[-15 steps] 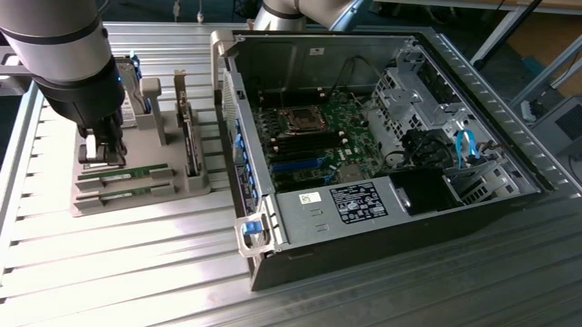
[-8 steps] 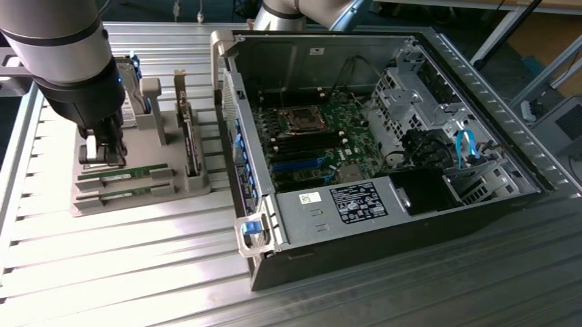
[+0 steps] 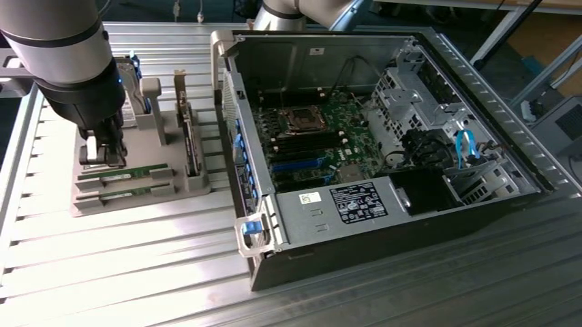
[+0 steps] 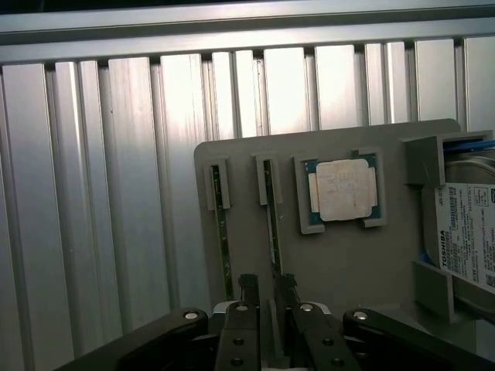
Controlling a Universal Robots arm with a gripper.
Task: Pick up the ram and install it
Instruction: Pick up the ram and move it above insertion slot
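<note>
Over the gray tray (image 3: 136, 204), on the exterior view's left, the gripper (image 3: 103, 161) hangs low at the ram (image 3: 125, 175). This looks like the picking-up step, because the ram sits in its tray slot, not yet lifted. The wrist view tells more about the fingers (image 4: 249, 287): they stand partly open, one on each side of the thin green stick, holding nothing. A good grab calls for a straight, gentle squeeze. The exterior view adds the open computer case (image 3: 382, 204), well apart from the tray.
</note>
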